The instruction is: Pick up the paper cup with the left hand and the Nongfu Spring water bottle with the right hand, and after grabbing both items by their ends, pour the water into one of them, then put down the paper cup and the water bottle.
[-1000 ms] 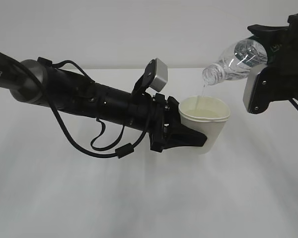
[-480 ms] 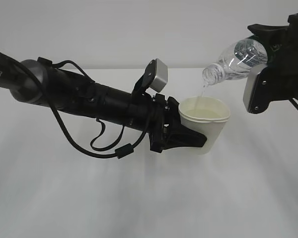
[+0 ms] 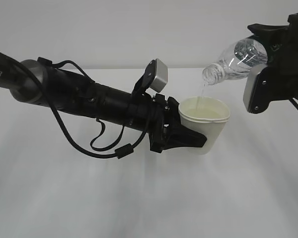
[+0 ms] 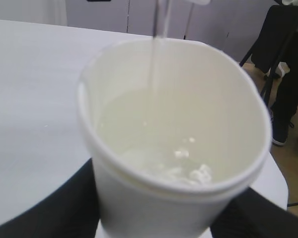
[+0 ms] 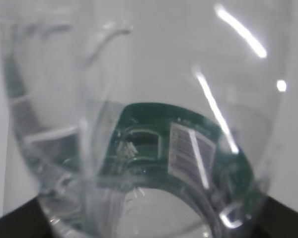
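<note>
The paper cup [image 3: 204, 125] is white outside and cream inside, holding pale, nearly colourless water [image 4: 154, 148]. Above the cup, the Nongfu Spring water bottle [image 3: 236, 60] is clear with a dark green label [image 5: 184, 148] bearing a white barcode patch; its print seems blurred. Left of the cup, a grey-white box [image 3: 159, 75] tops the black arm.

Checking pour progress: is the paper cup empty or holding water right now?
Holding water. The paper cup shows a pooled liquid surface inside, and a thin stream falls from the tipped bottle into it.
</note>
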`<state>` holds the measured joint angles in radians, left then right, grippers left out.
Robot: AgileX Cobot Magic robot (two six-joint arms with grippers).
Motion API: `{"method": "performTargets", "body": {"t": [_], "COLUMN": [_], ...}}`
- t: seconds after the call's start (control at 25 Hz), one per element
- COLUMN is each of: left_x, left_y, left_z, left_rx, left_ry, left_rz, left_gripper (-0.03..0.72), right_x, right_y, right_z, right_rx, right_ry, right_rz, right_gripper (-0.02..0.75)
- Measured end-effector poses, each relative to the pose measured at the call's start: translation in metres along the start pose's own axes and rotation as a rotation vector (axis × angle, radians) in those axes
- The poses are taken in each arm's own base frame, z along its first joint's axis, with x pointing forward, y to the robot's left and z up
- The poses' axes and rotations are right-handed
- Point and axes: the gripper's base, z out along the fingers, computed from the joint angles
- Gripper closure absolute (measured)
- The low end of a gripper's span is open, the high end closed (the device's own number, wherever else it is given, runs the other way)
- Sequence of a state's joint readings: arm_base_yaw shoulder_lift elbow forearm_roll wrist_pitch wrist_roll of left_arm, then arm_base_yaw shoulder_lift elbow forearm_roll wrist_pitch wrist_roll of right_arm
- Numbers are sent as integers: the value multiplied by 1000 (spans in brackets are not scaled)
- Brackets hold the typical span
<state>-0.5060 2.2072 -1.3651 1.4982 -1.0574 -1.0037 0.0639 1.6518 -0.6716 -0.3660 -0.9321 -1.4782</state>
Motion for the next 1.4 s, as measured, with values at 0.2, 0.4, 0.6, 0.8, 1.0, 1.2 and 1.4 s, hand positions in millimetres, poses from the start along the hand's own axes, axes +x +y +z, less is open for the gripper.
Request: {"method": "performTargets", "body": {"t": [0.2, 0.4, 0.6, 0.8, 1.0, 1.2, 1.4], "left_x": [0, 0, 0, 0, 0, -1, -3], "left_y": [0, 0, 0, 0, 0, 1, 2], "left_z": [0, 0, 0, 0, 0, 0, 0], "left_rx": [0, 1, 1, 1, 1, -8, -27], "left_ry": [0, 1, 1, 1, 1, -13, -35], "left_rz": [0, 1, 1, 1, 1, -9, -25], "left_gripper": [259, 259, 259, 259, 259, 259, 259], "right_x": [0, 0, 0, 0, 0, 0, 0], "right_y": [0, 0, 0, 0, 0, 0, 0], "right_z": [0, 0, 0, 0, 0, 0, 0], "right_rx": [0, 0, 1, 1, 1, 2, 2], "right_ry": [0, 0, 0, 0, 0, 0, 0], "right_rz": [-1, -1, -2, -2, -2, 12, 24], "right_gripper": [265, 265, 265, 265, 265, 265, 265]}}
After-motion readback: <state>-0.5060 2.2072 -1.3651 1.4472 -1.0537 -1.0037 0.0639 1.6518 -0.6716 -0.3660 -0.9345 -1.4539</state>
